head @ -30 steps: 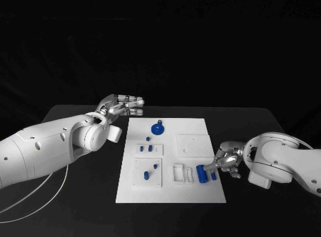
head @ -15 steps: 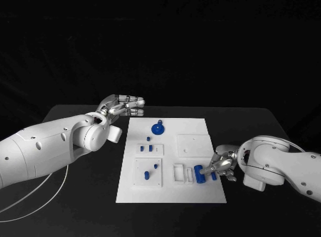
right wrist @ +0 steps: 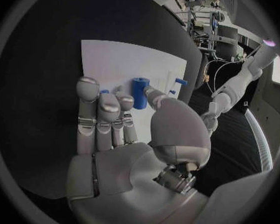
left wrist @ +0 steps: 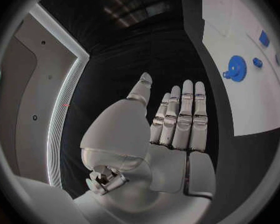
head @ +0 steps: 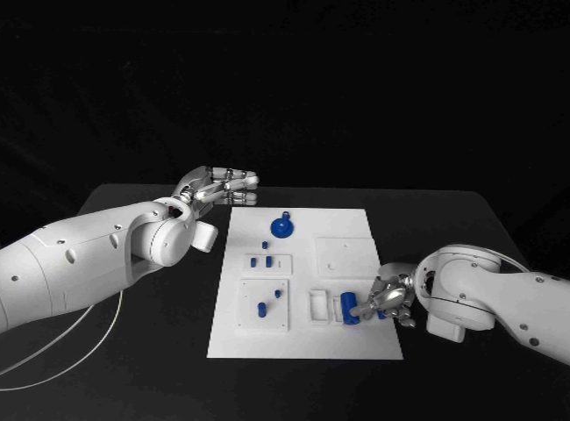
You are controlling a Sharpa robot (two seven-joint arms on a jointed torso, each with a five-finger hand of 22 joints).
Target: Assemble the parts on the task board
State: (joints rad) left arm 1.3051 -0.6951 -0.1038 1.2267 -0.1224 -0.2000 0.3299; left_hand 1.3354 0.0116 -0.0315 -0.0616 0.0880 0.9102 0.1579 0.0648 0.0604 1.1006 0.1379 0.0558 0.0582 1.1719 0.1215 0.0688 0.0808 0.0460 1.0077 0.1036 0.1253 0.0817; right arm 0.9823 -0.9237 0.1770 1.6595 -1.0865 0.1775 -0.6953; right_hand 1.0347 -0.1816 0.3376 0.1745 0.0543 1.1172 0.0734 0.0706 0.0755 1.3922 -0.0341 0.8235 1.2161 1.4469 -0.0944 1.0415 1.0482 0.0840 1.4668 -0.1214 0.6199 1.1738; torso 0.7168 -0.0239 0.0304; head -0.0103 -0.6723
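The white task board (head: 348, 338) lies in the middle of the black table. Near its right edge lies a blue cylinder (head: 350, 309), and my right hand (head: 391, 298) pinches it between thumb and fingers. In the right wrist view the thumb tip (right wrist: 154, 95) touches the cylinder (right wrist: 139, 92) on the board (right wrist: 109, 59). A blue toothed disc (head: 282, 228) sits at the board's far end, also seen as the disc (left wrist: 236, 66). Small blue pegs (head: 260, 309) stand in the left blocks. My left hand (head: 219, 186) hovers off the board's far left corner, fingers straight, holding nothing.
Two small blue pieces (head: 264, 261) sit in a white block left of centre. White slotted holders (head: 318, 306) lie just left of the cylinder. A white cable (head: 58, 351) trails on the table beneath my left arm.
My right hand has shifted a little to the left over the board's right edge, and the blue cylinder has moved left with it. The left arm has stayed still.
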